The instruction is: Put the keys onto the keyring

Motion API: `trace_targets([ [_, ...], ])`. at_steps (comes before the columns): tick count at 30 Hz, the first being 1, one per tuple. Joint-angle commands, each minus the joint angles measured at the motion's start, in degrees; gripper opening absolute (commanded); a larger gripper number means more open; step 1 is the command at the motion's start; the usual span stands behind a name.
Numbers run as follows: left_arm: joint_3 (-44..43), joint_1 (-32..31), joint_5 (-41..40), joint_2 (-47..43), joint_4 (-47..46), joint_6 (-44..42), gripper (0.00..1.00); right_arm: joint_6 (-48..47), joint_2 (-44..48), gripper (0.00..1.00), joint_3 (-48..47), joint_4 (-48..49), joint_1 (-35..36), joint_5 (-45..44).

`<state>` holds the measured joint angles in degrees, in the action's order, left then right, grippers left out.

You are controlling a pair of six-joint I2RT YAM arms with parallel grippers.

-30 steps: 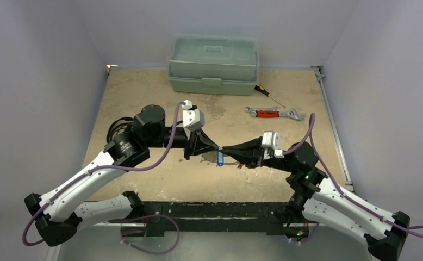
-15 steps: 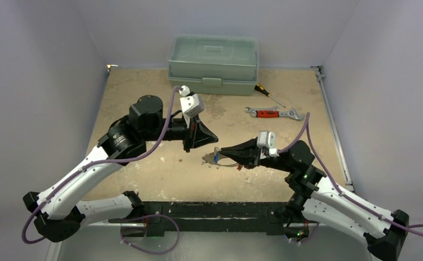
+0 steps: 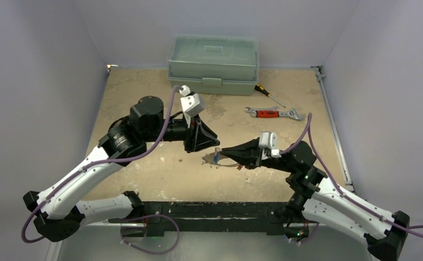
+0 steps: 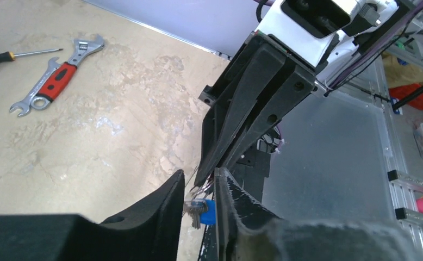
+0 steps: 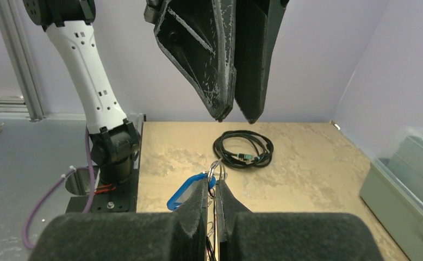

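Note:
My right gripper [image 3: 220, 153] is shut on the keyring [image 5: 216, 167], a thin silver wire loop that sticks out past its tips above the table's middle. A key with a blue tag [image 5: 185, 194] hangs from the loop by the gripper's left finger. In the left wrist view that blue-tagged key [image 4: 208, 212] shows through the gap of my left gripper [image 4: 199, 173], whose jaws stand a little apart with nothing pinched. The left gripper [image 3: 215, 142] hovers just above and left of the ring. Its fingers [image 5: 220, 65] point sideways toward the ring without touching it.
A green toolbox [image 3: 213, 64] stands at the back. A red-handled wrench [image 3: 273, 113] and a screwdriver [image 3: 268, 95] lie to the back right. A coiled black cable [image 5: 243, 149] lies on the table's left part, behind the left arm.
The left gripper let go at the right gripper's tip and drew back up. It now hovers near the ring with its jaws parted. The blue-tagged key stays on the loop.

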<state>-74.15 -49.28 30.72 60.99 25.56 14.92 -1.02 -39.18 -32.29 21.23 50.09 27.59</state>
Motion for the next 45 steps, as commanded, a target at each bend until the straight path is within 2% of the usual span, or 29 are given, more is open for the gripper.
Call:
trace_targets([
  [1,1.26,-0.21,-6.03,-7.16,0.39,-12.19,0.34,0.63,2.81,0.00,-2.81,3.82,-0.01,3.26],
  [4,6.81,-0.21,-10.45,-13.15,-3.94,-22.82,0.39,2.68,4.28,0.00,-3.54,3.25,-0.03,7.29],
  [6,12.02,-0.21,-10.34,-16.51,-8.79,-28.32,0.40,3.39,5.21,0.00,-4.09,2.91,-0.07,10.27],
  [8,17.20,-0.21,-7.01,-19.38,-15.01,-32.83,0.42,4.01,5.57,0.00,-4.82,2.49,-0.05,13.55],
  [11,22.20,-0.26,0.90,-20.47,-22.91,-34.42,0.48,4.63,5.81,0.00,-6.70,1.28,-0.03,18.09],
  [21,22.85,-0.36,20.31,-12.65,-37.04,-32.98,0.46,4.91,3.41,0.00,-12.51,-1.81,-0.05,30.59],
  [31,24.17,-1.22,30.15,-8.95,-51.09,-20.73,0.37,4.01,0.25,0.00,-14.31,-2.70,-0.02,32.74],
  [34,24.34,-2.60,31.03,-8.19,-51.06,-20.24,0.37,4.04,-0.40,0.00,-14.46,-2.03,-0.01,32.96],
  [41,22.97,-4.98,30.25,-6.33,-41.99,-26.74,0.36,5.65,-0.60,0.00,-14.28,1.11,0.00,32.96],
  [45,23.21,-5.22,29.55,-6.53,-41.60,-27.39,0.36,6.43,-0.63,0.00,-14.21,2.23,0.01,33.39],
])
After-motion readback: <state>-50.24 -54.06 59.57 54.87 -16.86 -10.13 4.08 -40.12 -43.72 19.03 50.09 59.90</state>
